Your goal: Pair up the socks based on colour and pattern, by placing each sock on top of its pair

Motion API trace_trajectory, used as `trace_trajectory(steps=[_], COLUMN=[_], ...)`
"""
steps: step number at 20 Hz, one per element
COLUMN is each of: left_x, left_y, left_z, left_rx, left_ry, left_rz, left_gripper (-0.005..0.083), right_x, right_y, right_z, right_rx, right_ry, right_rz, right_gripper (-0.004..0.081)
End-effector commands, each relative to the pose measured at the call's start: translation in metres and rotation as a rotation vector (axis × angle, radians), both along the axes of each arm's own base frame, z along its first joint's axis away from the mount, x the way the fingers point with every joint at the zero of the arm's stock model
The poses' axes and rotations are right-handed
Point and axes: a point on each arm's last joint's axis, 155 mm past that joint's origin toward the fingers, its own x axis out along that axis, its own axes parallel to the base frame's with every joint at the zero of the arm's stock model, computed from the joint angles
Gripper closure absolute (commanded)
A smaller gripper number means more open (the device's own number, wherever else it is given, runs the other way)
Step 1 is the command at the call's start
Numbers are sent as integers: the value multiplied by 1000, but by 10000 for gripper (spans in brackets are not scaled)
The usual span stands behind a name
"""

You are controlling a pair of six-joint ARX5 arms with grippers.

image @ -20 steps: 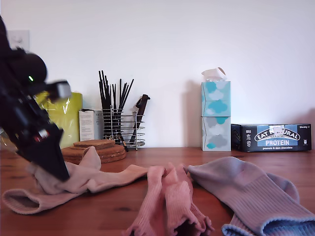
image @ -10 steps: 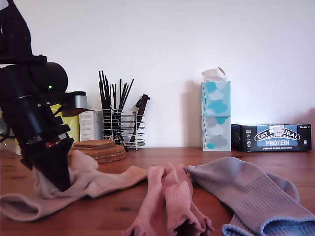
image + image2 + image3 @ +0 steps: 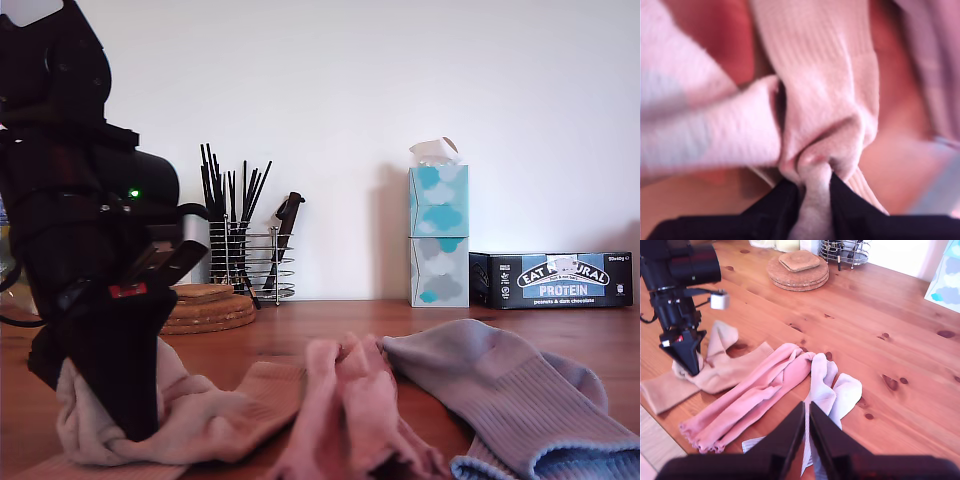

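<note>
My first gripper (image 3: pixel 812 200) is shut on a fold of a pale beige sock (image 3: pixel 820 100). In the exterior view it (image 3: pixel 130 425) stands at the left, pressing down into the bunched beige socks (image 3: pixel 210 415). The pink socks (image 3: pixel 350 400) lie in the middle, touching the beige ones. The light blue-lavender socks (image 3: pixel 500 390) lie at the exterior view's right. In the second wrist view my second gripper (image 3: pixel 807 440) hovers high over the lavender socks (image 3: pixel 837 387), shut, with nothing seen in it. That view also holds the pink socks (image 3: pixel 755 390), the beige socks (image 3: pixel 725 372) and my first gripper (image 3: pixel 690 367).
Round cork coasters (image 3: pixel 210 305) and a wire rack of black utensils (image 3: pixel 245 260) stand behind the first arm. Stacked tissue boxes (image 3: pixel 438 235) and a dark snack box (image 3: pixel 555 280) sit at the back towards the exterior view's right. The table edge (image 3: pixel 655 440) runs close beside the beige socks.
My first arm has come nearer the exterior camera and more upright, still shut on the beige sock. The sock has been dragged along and bunched up closer to the pink socks.
</note>
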Motion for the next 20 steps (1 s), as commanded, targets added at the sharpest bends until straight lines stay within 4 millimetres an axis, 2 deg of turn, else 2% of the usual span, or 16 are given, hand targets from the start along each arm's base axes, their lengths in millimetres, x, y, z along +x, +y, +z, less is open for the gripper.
trace_trajectory(steps=[1,4,11,17,20], left_x=[-13,-7,25,32,53], left_y=[5,2,-15,-14,-14], left_z=[-14,4,57,59,52], left_rx=[37,37,-30,-23,-11], left_ry=[73,80,-41,-81,-176], left_rz=[19,21,44,44,48], left_gripper=[797,797,797,797,782], right_x=[1,0,-1,-1,0], right_y=[0,2,1,1,2], right_z=[-7,-7,-8,-8,-7], right_rx=[-8,-5,-9,-8,-6], right_ry=[12,16,22,20,18], right_rz=[-1,7,7,7,7], right_gripper=[783,783,783,783,783])
